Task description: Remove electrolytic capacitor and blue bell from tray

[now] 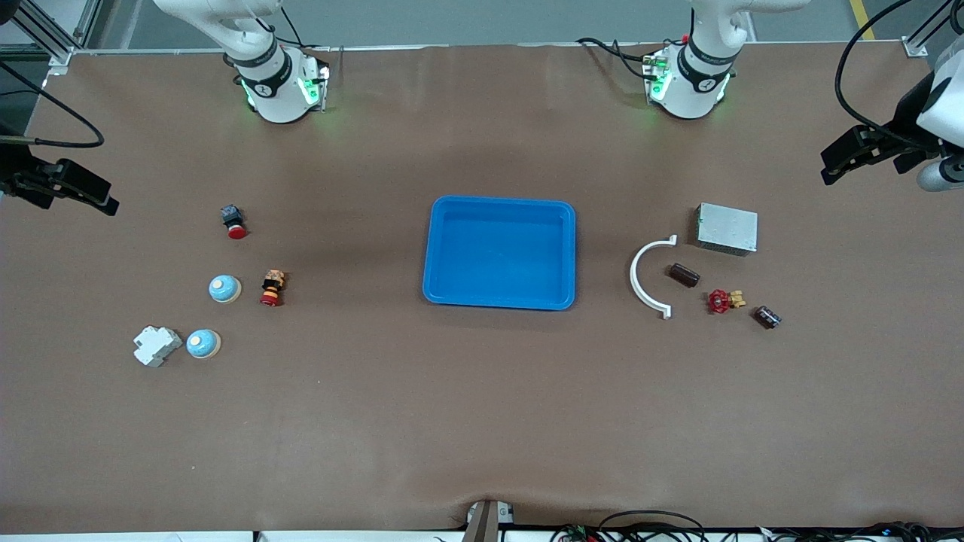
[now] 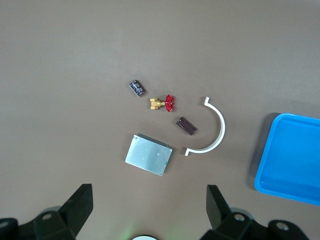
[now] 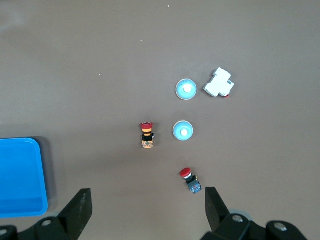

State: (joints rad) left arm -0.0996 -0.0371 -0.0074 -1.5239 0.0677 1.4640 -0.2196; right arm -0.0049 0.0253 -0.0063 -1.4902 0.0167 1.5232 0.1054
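Your blue tray (image 1: 500,253) sits empty mid-table. Two blue bells (image 1: 224,288) lie at its nine o'clock, two capacitors (image 1: 684,275) at its three o'clock. Removal looks done. Left gripper (image 2: 150,207) and right gripper (image 3: 147,210) hover wide open, empty.

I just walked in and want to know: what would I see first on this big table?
The bright blue tray in the middle of the brown table, with nothing in it. Two blue bells sit near red-capped buttons toward the right arm's end. A white curved piece and a grey metal box lie toward the left arm's end.
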